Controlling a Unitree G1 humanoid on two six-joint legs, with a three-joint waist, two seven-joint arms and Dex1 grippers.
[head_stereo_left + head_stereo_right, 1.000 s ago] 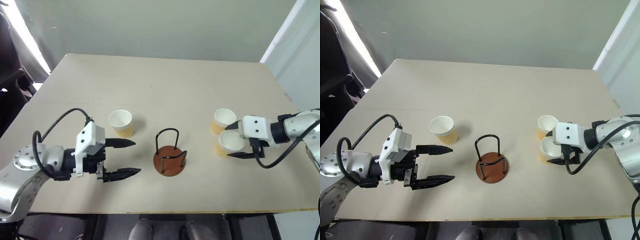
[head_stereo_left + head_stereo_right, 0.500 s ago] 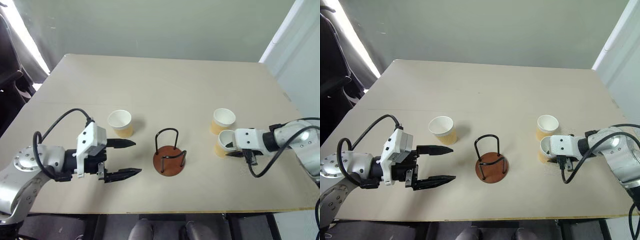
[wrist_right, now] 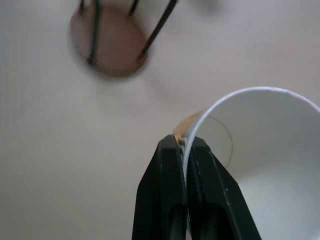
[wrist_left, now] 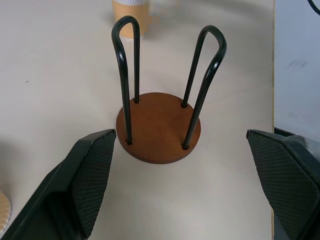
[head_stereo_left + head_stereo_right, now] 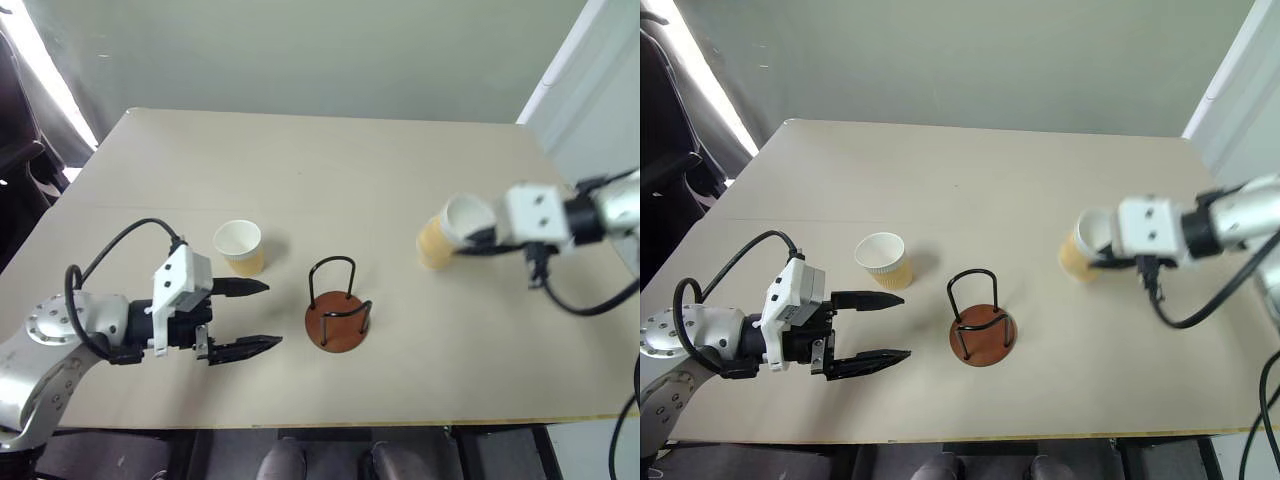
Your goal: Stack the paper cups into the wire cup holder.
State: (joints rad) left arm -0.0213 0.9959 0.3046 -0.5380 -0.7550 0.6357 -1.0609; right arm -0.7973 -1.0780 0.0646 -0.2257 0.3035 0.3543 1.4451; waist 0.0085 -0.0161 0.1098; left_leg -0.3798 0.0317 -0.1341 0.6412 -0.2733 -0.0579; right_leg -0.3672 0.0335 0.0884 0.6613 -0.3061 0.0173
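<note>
right gripper: fingers pinched tight on the rim of a paper cup, one finger inside the wall and one outside; a second ago they stood wide around that cup, so the grab has just been made.
held cup: lifted off the table now, tilted, mouth facing the camera; earlier it stood upright just beside the second right-side cup.
second right-side cup: can't pick it out in the head views now, the lifted cup and arm sit over that spot; the left wrist view shows a cup standing beyond the holder, which may be it.
left cup: upright on the table, same place as before, near the left gripper's upper finger, not touching.
left gripper: fingers wide apart, nothing between them, hovering level beside the holder; no shift over the last second.
cup holder: brown base with black wire loops, centre of the table, nothing in it yet.
task meaning: first cup secured and airborne; next step is likely to carry it left over the wire loops and lower it in. Rim pinch is thin, so the cup could swing or slip.
</note>
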